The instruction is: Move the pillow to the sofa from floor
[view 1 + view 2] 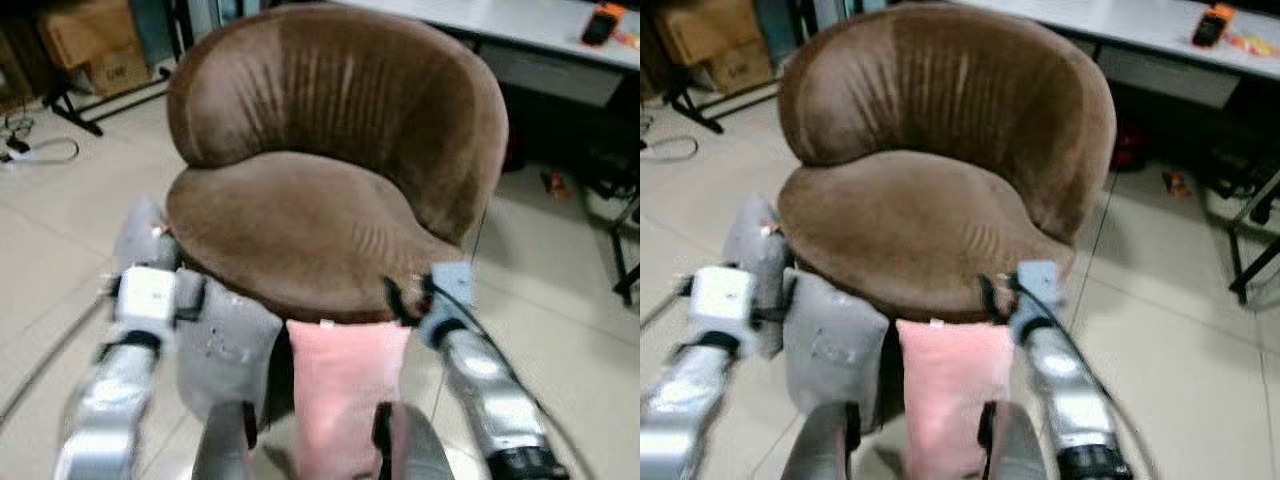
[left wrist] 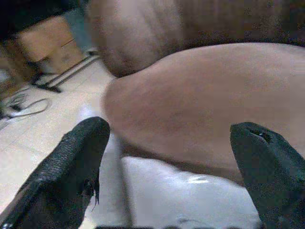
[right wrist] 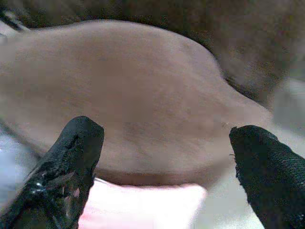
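Note:
A pink pillow [image 1: 345, 390] stands on the floor, leaning against the front of the brown round sofa [image 1: 290, 230]. A grey pillow [image 1: 225, 350] leans beside it on the left. My left gripper [image 1: 195, 298] is open at the seat's front left edge, just above the grey pillow [image 2: 190, 200]. My right gripper [image 1: 405, 300] is open at the seat's front right edge, above the pink pillow's [image 3: 143, 205] top corner. Nothing sits between either pair of fingers. The seat cushion [image 3: 133, 86] lies just ahead of both grippers.
A second grey cushion [image 1: 140, 235] rests by the sofa's left side. Behind stand a grey table [image 1: 520, 25] with an orange device [image 1: 603, 22], cardboard boxes [image 1: 90, 40], and a cable [image 1: 40, 150] on the tiled floor. Black stand legs [image 1: 625, 250] are at the right.

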